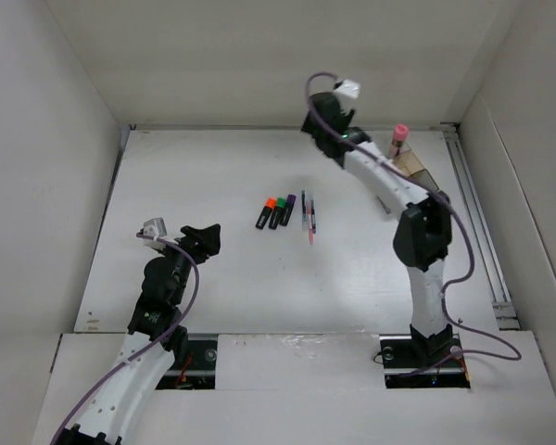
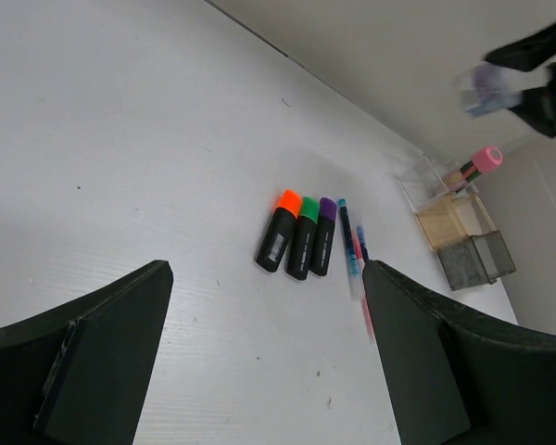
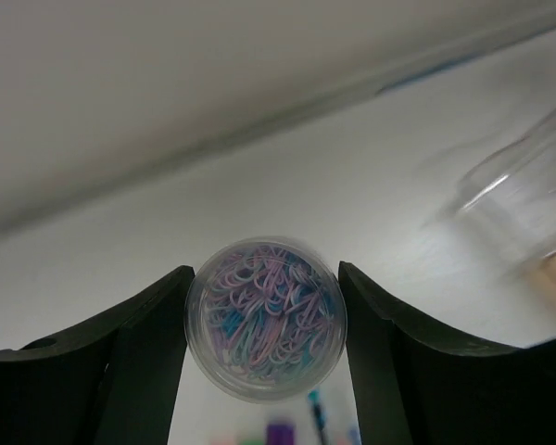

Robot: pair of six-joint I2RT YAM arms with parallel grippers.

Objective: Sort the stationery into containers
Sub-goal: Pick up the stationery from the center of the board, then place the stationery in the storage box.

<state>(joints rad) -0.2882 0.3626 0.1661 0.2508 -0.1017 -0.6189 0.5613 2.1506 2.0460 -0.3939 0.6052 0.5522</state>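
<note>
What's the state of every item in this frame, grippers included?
Left gripper: open, empty.
Right gripper: closed on clip tub.
Clip tub: gripped on both sides, holds coloured clips.
Highlighters: three, capped, lying side by side.
Pens: lying flat beside the highlighters.
Pink-capped tube of coloured pencils: standing in box.
Box: upright, open-topped.

**Fig.** Robot test cell in a lab. Evidence: plain white flat tabletop (image 1: 213, 185) boxed in by bare white panel walls (image 1: 46, 120) at left, back & right. Two white-and-black jointed robot arms, left (image 1: 153, 287) & right (image 1: 429, 297), are bolted at the near edge w/ thin purple cables (image 1: 482, 329) trailing. A grey metal rail (image 1: 477, 213) runs along the right side. Three short black highlighters w/ orange, green & purple caps (image 1: 276, 213) lie in a neat row mid-table.
</note>
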